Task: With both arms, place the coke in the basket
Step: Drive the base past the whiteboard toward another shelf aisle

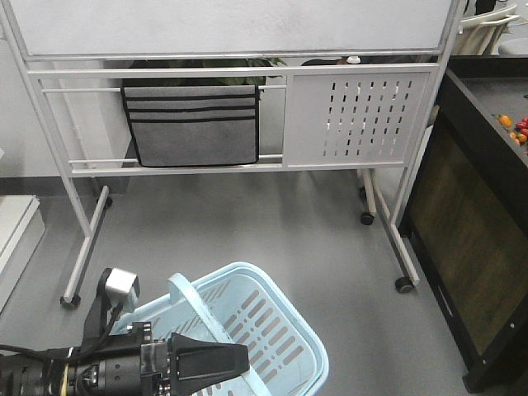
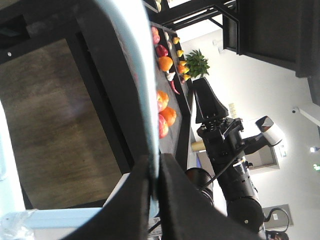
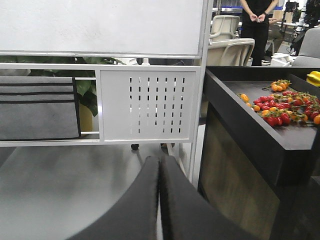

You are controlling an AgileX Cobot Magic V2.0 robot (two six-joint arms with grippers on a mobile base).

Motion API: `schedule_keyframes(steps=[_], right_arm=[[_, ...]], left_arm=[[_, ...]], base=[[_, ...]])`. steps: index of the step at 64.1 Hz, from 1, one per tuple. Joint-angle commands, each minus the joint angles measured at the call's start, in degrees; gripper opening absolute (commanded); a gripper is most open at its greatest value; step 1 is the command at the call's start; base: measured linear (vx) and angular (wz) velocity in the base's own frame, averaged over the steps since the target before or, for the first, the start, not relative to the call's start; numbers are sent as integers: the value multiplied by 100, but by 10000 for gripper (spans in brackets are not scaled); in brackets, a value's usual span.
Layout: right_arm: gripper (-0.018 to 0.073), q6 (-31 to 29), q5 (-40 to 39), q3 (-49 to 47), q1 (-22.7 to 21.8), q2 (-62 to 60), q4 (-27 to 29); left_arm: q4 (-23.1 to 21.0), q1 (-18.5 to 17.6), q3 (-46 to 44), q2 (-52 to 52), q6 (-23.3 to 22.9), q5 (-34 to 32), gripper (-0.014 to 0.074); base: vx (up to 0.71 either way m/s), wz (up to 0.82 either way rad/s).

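Holding the basket ready seems the step in hand: the slim red Coca-Cola can shows in no view, neither in the visible part of the near light blue slotted plastic basket [image 1: 272,330] nor on the black fruit-strewn tabletop [image 3: 280,135] at right. The left hand [image 2: 154,172] is clamped narrow on the hoop handle [image 2: 145,90]. The right hand [image 3: 159,165] is pressed closed and empty, so it must next find the can and open for it.

Wheeled whiteboard stand [image 1: 239,25], grey striped pouch [image 1: 191,124] hung beside perforated panel [image 1: 359,115]; fruit [image 3: 282,107] on dark counter [image 3: 240,117].
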Motion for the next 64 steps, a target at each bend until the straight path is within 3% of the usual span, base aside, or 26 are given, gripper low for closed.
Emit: schedule_keyframes(steps=[1, 38, 64], right_arm=[[-10, -16, -443, 48, -18, -71, -17], [-10, -16, -443, 48, -18, -71, -17], [-10, -16, -443, 48, -18, -71, -17]], left_arm=[[-264, -41, -91, -197, 48, -1369, -6], [-264, -41, -91, -197, 48, -1369, -6], [-264, -41, -91, -197, 48, -1369, -6]], base=[[15, 3], [16, 5], [15, 28]])
